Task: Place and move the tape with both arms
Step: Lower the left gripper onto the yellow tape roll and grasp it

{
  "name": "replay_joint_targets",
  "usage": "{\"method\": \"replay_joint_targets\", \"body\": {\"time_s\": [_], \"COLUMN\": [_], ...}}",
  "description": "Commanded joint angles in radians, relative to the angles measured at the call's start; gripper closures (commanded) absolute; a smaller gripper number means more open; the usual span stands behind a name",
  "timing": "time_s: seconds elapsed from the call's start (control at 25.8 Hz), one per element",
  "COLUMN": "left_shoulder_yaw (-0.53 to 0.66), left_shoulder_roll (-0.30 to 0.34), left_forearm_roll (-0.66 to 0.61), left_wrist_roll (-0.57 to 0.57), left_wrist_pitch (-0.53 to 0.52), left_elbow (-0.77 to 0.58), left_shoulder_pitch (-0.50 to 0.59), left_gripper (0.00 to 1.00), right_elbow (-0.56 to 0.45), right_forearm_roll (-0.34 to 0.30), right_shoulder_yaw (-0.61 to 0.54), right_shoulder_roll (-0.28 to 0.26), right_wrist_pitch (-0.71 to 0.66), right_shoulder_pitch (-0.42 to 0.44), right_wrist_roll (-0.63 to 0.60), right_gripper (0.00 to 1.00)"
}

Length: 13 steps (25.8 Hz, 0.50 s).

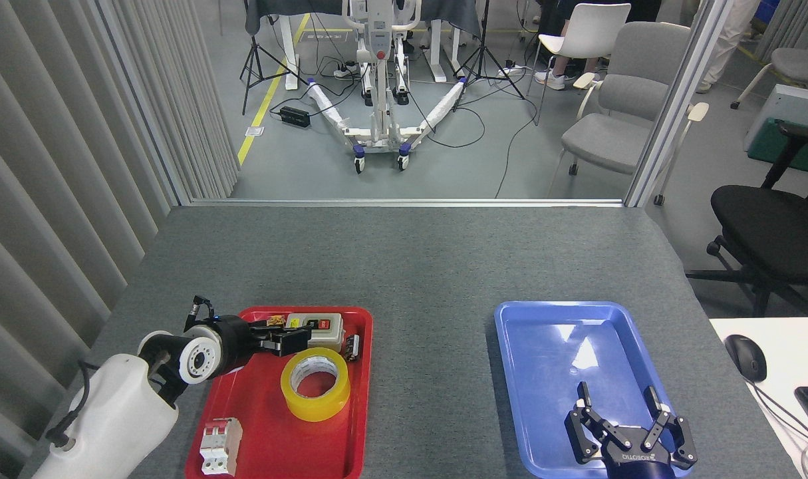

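The left end effector [290, 338] reaches in over the far part of the red tray [244, 412], seen side-on and dark, so whether its fingers are parted or pressed together cannot be told; it covers the near-left part of the grey switch box [320, 327] and most of a small yellow-and-black part beside it, and it hangs just beyond the tape [315, 384] without clearly touching it. Behind it the arm's black wrist and white casing run off the near-left edge of the view. The right end effector [626, 426] stands over the near end of the blue tray [543, 332] with its two black fingers spread and nothing between them; its base is cut off by the bottom of the view, and the lettering ROBOTIQ on it reads upside down. The tape lies flat in the middle of the red tray, its hole facing straight up, so its axis is upright; the white core carries small print too fine to read. The switch box shows a yellow label and a red and a dark button, their markings illegible. A white circuit breaker [221, 444] with red toggles lies at the red tray's near-left corner, and a small dark part sits by the box's right end. The red tray lies toward the near-left of the grey bench [410, 266], the blue tray toward the near-right, well apart.
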Motion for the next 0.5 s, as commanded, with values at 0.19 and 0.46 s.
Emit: {"method": "replay_joint_targets", "body": {"time_s": [0.19,0.46], "left_shoulder_yaw": [-0.012,-0.008], "left_shoulder_roll": [-0.007,-0.018], "left_forearm_roll": [-0.05,-0.089], "left_wrist_roll": [-0.007,-0.007], "left_wrist_pitch": [-0.001,0.001], "left_elbow": [0.031,0.045], "left_shoulder_pitch": [0.003,0.06], "left_gripper": [0.18,0.17], "right_elbow": [-0.035,-0.033], "right_forearm_roll": [-0.004,-0.004], "right_shoulder_yaw": [-0.002,0.005], "right_shoulder_roll": [-0.009,-0.012], "right_wrist_pitch": [0.015,0.014], "right_shoulder_pitch": [-0.003,0.0], "right_wrist_roll": [0.012,0.016], "right_gripper": [0.0,0.0]}}
